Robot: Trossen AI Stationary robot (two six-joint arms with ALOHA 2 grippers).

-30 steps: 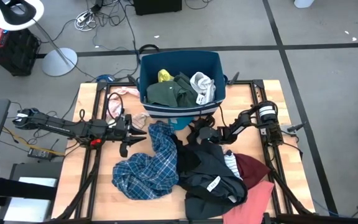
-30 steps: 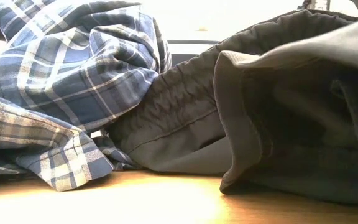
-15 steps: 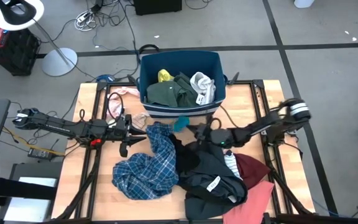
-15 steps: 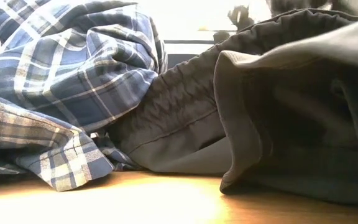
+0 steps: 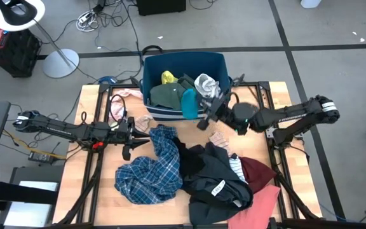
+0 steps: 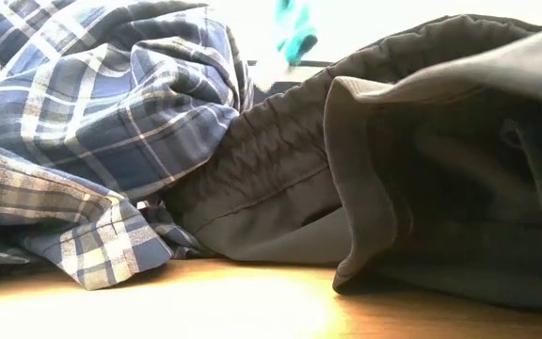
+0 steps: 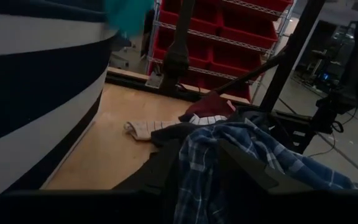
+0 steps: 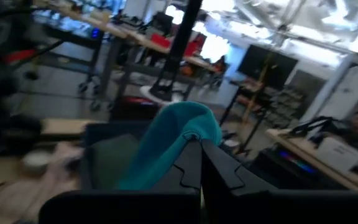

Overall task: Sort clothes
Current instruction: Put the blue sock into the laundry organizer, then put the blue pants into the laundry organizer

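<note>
My right gripper [image 5: 203, 112] is raised over the near wall of the navy bin [image 5: 146, 76] and is shut on a teal garment [image 5: 189, 104], which also shows in the low view [image 6: 294, 33]. Yellow, dark green and white clothes lie in the bin. The blue plaid shirt [image 5: 151, 168] and a black and dark grey heap [image 5: 211, 175] lie on the table. My left gripper [image 5: 138, 137] stands level and open at the shirt's far end [image 7: 197, 168]. My right gripper pinches a bunched part of the teal garment [image 8: 188, 138] between its two fingers [image 8: 194, 168]. The fingers come level from the table's right. The garment droops from the fingertips, clear of the table. Whether my left gripper touches the plaid shirt, I cannot tell.
A beige sock [image 5: 220, 138] lies near the bin's near right corner. Maroon [image 5: 259, 172] and salmon pink [image 5: 267, 200] clothes lie at the near right. A pink piece [image 5: 129, 95] lies left of the bin. Bare wood [image 7: 104, 155] shows along the bin's near wall.
My right gripper has risen fast from the heap beside the bin, turning level and rolling. The teal garment has come up with it, lifted clear of the table to above the bin's near wall.
</note>
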